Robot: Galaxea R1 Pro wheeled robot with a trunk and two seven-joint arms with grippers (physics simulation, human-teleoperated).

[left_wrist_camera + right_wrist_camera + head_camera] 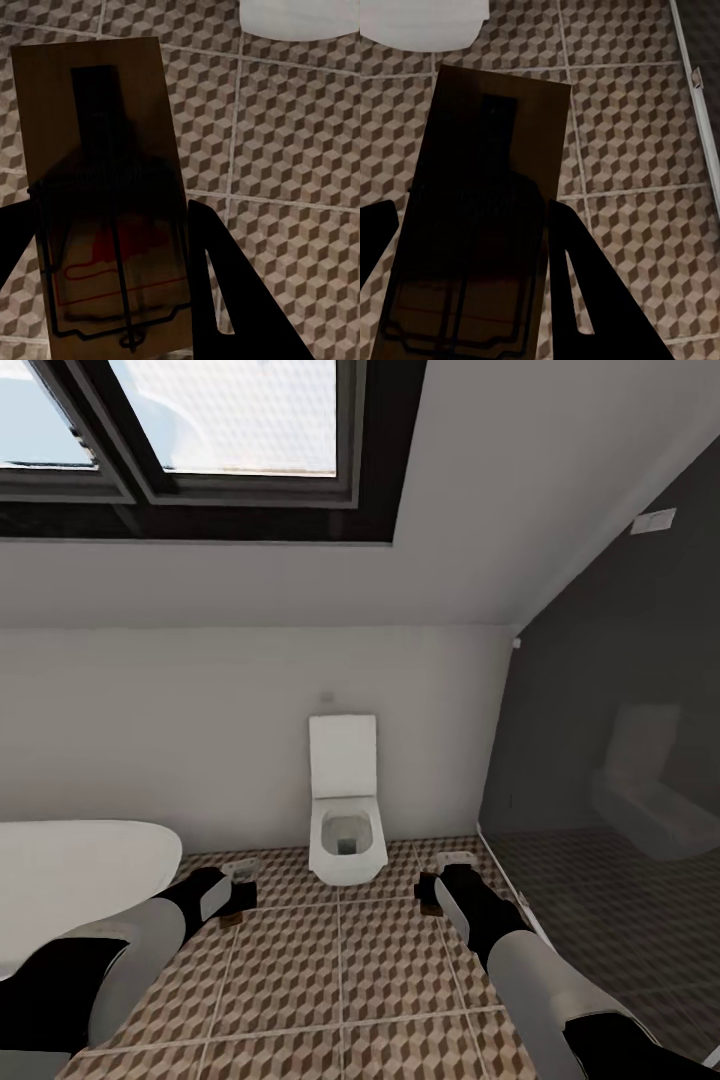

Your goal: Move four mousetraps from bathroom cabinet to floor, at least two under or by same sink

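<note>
The left gripper [112, 300] is clamping a mousetrap [105, 195] between its dark fingers [232, 300], the flat brown board standing up along the fingers with its wire frame and a red printed patch facing the left wrist camera. The right gripper [472, 300] is doing the same with a second mousetrap [484, 217], a darker-looking board whose wire bar and faint red outline are showing near the fingers [585, 300]. Both boards are hanging above the bathroom floor [340, 980], whose cube-patterned tiles and grey grout lines are spreading out beneath them. In the head view the left gripper [235, 890] and the right gripper [435, 892] are reaching forward over the tiles, well apart, with the white toilet [345, 840] standing against the wall between them, its lid raised. A small brown edge of the left-hand trap [232, 920] is peeking out below the left gripper there. The rounded rim of a white bathtub [80, 870] is sitting at the left, just beside the left arm. A dark glass panel [610, 760] is closing off the right side, mirroring a faint toilet shape, and a black-framed skylight [200, 450] is sloping overhead. A white rounded edge [300, 19], too cropped to identify, is showing in the left wrist view beyond the trap.
</note>
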